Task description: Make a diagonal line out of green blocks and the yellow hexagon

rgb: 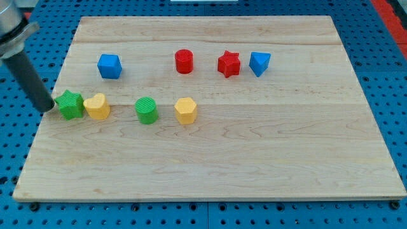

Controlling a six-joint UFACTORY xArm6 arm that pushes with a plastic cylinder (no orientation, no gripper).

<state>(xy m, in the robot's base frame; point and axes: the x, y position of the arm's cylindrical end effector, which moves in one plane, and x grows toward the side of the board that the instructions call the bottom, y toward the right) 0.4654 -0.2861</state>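
We see my tip [49, 108], a bare rod with no jaws to open or close, touching the left side of the green star [70, 105], while the green cylinder [146, 110] and yellow hexagon [186, 110] lie farther toward the view's right in 1 row.

I count eight blocks on the wooden board [254, 159]. Two are green: a star [70, 105] and a cylinder [146, 110]. Two are yellow: a hexagon [186, 110] and a rounded, heart-like one [97, 106]. Two are red: a cylinder [184, 61] and a star [229, 64]. Two are blue: a cube [109, 66] and a triangular one [259, 63].
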